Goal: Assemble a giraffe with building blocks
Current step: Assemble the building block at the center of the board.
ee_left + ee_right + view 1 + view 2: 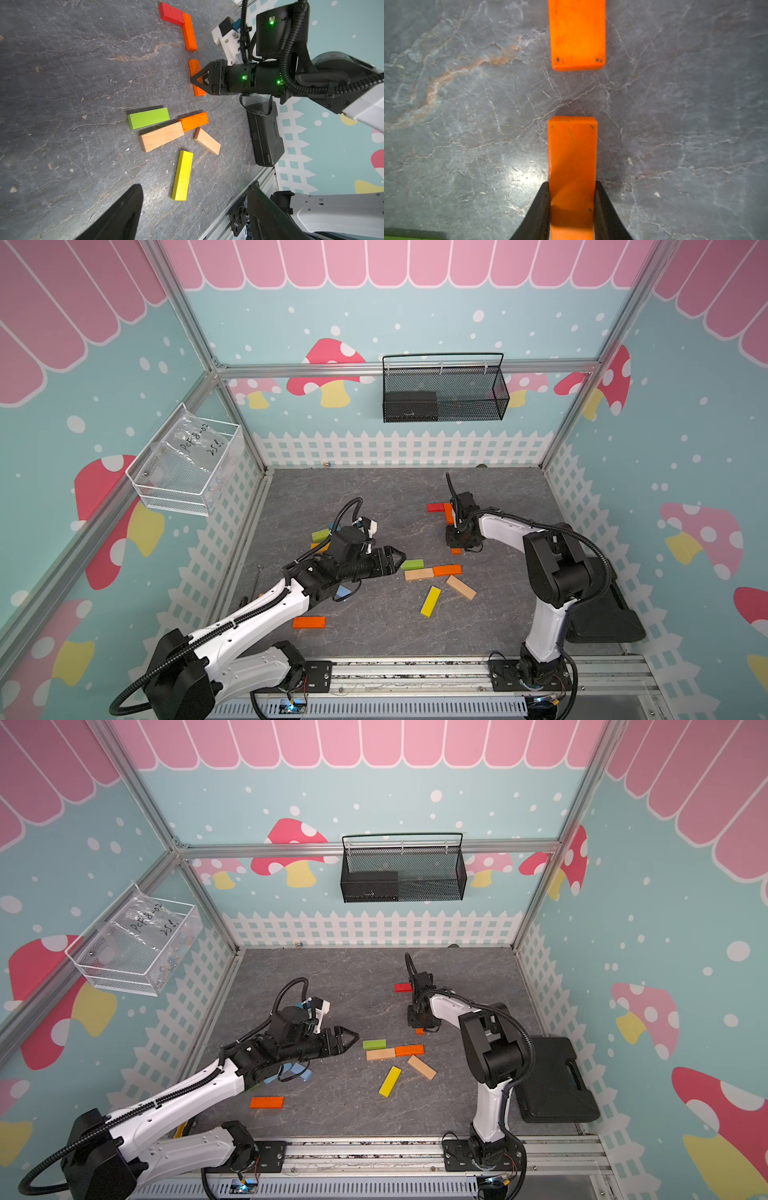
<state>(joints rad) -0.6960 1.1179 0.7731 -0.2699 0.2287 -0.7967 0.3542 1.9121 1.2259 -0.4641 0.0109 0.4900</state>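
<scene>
My right gripper (572, 184) is shut on an orange block (572, 149) that lies flat on the grey table. This block points end to end at a second orange block (577, 35), with a small gap between them. That second orange block (448, 512) meets a red block (434, 507) in an L shape. My left gripper (401, 556) hovers open and empty just left of a green block (412, 564). Beside the green block lie a tan block (419, 574), an orange block (447, 570), another tan block (461, 587) and a yellow block (430, 601).
A lone orange block (308, 622) lies near the front left. Green (321, 535) and blue (343, 592) blocks sit partly hidden under the left arm. A black case (602, 614) rests at the right wall. A black wire basket (444, 389) hangs on the back wall.
</scene>
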